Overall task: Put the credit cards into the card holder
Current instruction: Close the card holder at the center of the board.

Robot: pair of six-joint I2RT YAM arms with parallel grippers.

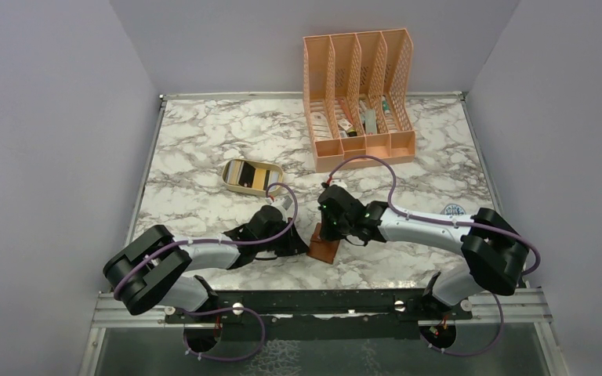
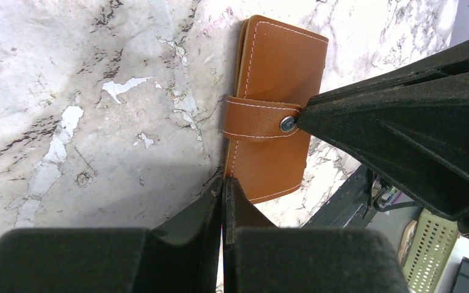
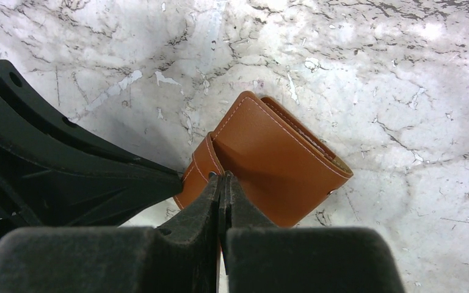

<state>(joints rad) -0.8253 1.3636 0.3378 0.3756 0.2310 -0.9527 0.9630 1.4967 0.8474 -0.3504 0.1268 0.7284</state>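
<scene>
Nearest the arm bases: card holder [image 1: 324,251], closed, snap tab [image 2: 256,119] fastened, flat on the marble table [image 1: 204,133]. Close to the table's front edge, roughly midway across it.

Left gripper [image 2: 223,183]: closed, fingers pressed together, tips against the card holder's edge beside the tab. Cannot tell whether any leather is pinched between them.

Right gripper [image 3: 221,178]: closed tight, tips touching the tab at its snap. Nothing seen held.

Clearance at the card holder: poor. Both arms converge on it from either side, the two wrists almost meeting above it, a purple cable [image 1: 376,164] looping over each. Bare marble to the left and right of the card holder, and a band of it just beyond.

Beyond the card holder, to the left: beige oval tray [image 1: 225,174], with the credit cards [image 1: 251,175] lying in it side by side in pale, dark and gold tones. Well apart from the card holder, with the left wrist and its cable loop standing between the two.

Farthest from the card holder, beyond and slightly right: peach four-slot mesh organiser [image 1: 360,94], upright near the table's back edge. Small items in its slots, too small to identify.

Table shut in by pale walls [image 1: 47,117] at left, right and back.
</scene>
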